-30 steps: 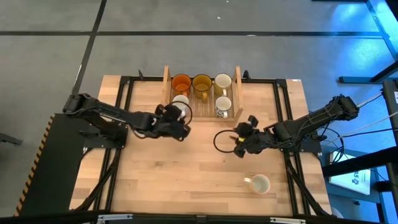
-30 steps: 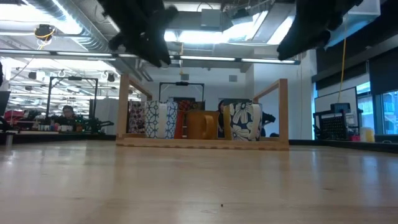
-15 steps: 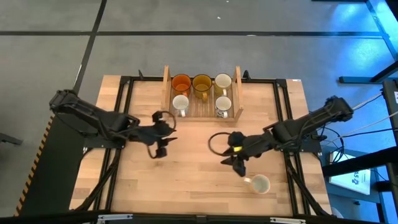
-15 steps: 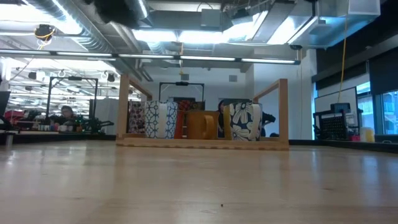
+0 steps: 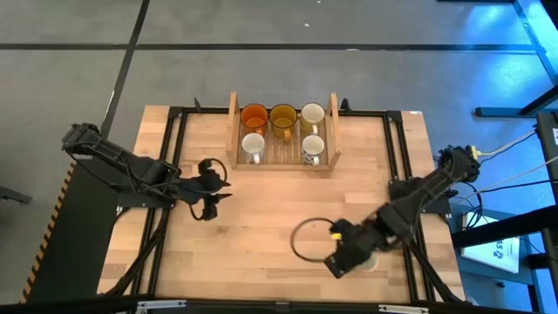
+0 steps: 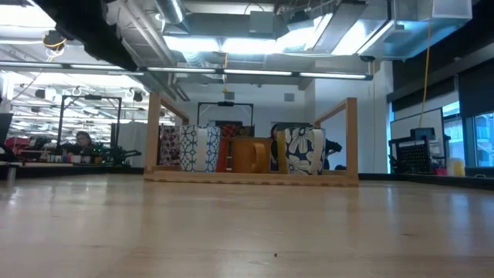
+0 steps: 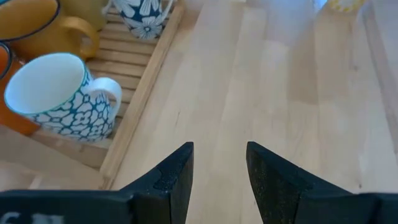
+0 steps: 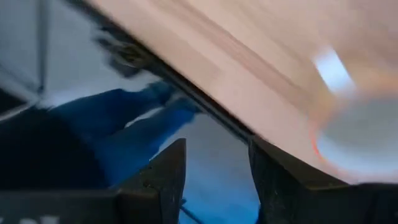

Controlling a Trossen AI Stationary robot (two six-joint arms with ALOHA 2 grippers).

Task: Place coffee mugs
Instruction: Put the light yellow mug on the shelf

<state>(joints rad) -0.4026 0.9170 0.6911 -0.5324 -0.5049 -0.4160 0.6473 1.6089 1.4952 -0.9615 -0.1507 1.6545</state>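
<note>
Directly beneath my right gripper (image 5: 341, 260), fingers parted and empty, sat the last cream mug (image 5: 370, 261), far from my left gripper (image 5: 210, 194).

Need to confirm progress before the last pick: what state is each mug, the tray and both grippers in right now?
Orange mug: upright in tray, back row.
Amber mug: upright, back row.
White mug: upright, back row.
Blue-patterned mug: upright, front row.
Floral mug: upright, front row.
Wooden tray: five mugs inside.
Left gripper: open, empty.
Right gripper: open, empty.
</note>
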